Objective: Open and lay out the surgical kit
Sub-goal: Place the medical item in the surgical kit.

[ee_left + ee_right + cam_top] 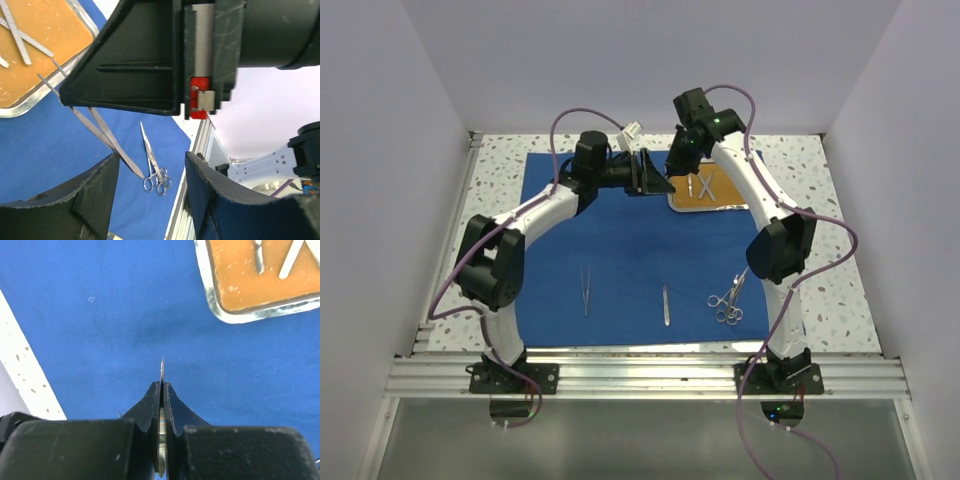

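The royal-blue cloth (pixel 620 240) lies spread open on the table. The steel tray (pixel 706 208) with its orange-brown inside sits at the cloth's far right and holds a few silver instruments (pixel 700 185). My right gripper (pixel 678 160) hangs just left of the tray, shut on thin silver tweezers (pixel 162 367) that show edge-on between its pads. In the left wrist view these tweezers (pixel 100 131) slant down from the tray rim (pixel 30 105). My left gripper (pixel 152 157) is open, and the tweezers' free end lies between its jaws beside the left finger.
On the near part of the cloth lie tweezers (pixel 586 290), a slim silver tool (pixel 665 303) and ring-handled scissors and forceps (pixel 728 300). The speckled tabletop (pixel 840 290) borders the cloth. An aluminium rail (pixel 640 375) runs along the near edge.
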Controlling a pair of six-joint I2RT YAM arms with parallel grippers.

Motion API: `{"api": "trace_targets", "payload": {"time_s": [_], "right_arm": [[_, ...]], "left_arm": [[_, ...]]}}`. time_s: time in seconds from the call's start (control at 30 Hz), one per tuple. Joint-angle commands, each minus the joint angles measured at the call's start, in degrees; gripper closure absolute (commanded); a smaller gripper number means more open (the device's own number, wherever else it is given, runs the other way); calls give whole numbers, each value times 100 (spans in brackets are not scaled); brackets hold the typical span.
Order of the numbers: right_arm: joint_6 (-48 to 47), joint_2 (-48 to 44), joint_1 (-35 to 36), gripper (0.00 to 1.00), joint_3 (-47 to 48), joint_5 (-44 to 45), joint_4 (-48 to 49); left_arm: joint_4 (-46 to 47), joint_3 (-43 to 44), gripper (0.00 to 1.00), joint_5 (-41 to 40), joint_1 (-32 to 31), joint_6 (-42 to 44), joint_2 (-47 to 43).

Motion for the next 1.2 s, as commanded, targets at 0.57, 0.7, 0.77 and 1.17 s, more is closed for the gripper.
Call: {"api": "trace_targets", "payload": {"time_s": [0.57,0.7,0.77,1.17], "right_arm": [[266,-711,37,100,-501,-868,-116],[126,-492,-42,61,-195,-745,-125],[47,-229,-103,8,16,-701,-160],[-1051,1309,-772,7,964,265,604]], "left_arm": [[-817,406,100,-857,-13,674,60],[-1362,319,100,-1129,-13,1008,-194],[-1748,240,100,-1322,-13,1270,-430],[-4403,-1322,100,-3273,-13,2020,-2433]]}}
